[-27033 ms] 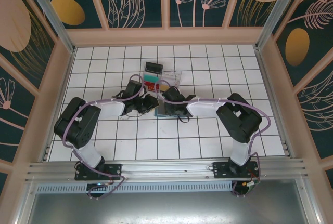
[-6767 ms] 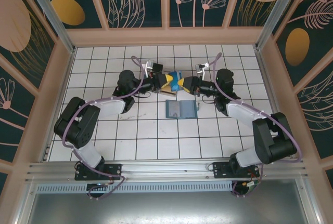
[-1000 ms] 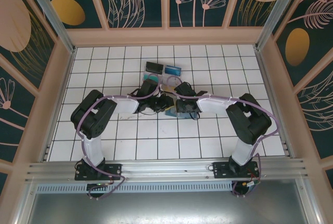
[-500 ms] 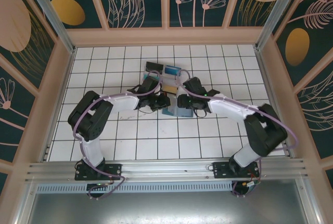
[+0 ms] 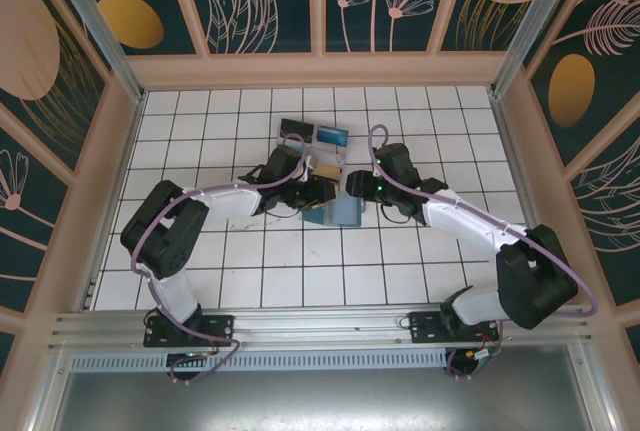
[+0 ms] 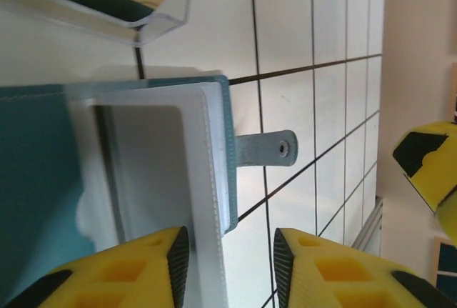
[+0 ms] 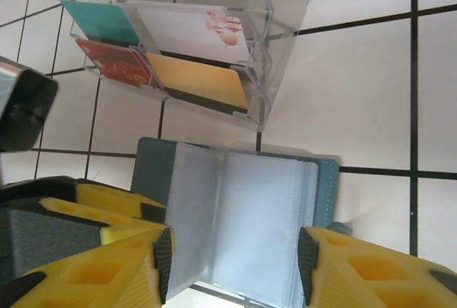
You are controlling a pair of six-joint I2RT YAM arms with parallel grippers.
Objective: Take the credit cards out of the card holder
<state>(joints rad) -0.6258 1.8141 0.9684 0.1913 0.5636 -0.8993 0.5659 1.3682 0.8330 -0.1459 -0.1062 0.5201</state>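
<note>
the white tiled desk (image 5: 200, 251) carried a clear plastic tray (image 7: 282, 43). just beside it the teal card holder (image 7: 151, 169) lay spread flat, its clear sleeves (image 7: 250, 229) facing up and looking empty as far as could be told. a red credit card (image 7: 114, 61) and a blue credit card (image 7: 100, 22) sat in the tray's slots. the right tool (image 7: 232, 272) hung over the holder, jaws apart, gripping nothing. the left tool (image 6: 228, 265) also had its jaws apart, with the sleeve edge in the gap, near the snap tab (image 6: 268, 149). the step seemed to be a check of the leaves. it would go best by pinching only 1 sleeve and lifting it slowly while the other tool pinned the cover, so any hidden card would show without the holder sliding into the tray.
</note>
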